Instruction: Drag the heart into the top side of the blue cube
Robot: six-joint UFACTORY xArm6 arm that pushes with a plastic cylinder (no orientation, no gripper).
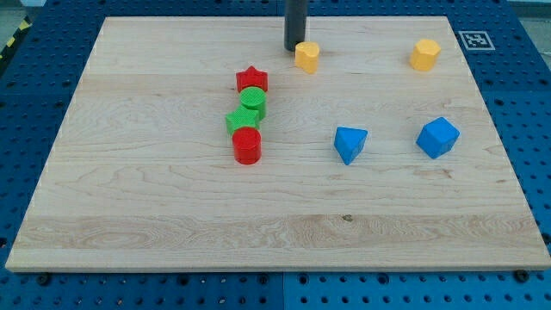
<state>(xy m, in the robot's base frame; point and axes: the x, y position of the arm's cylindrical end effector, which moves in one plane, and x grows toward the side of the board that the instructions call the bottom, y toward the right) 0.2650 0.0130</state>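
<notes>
My tip (294, 49) beside yellow heart (307, 57)

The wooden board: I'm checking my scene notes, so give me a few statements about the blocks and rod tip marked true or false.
1. My tip sits just left of a yellow heart-shaped block. True.
2. The blue cube-like block lies at the view's left. False: it lies at the right.
3. The red star block tops a column over the green round block, green block and red cylinder. True.
4. The yellow heart-shaped block touches the blue cube-like block. False: they are far apart.
</notes>
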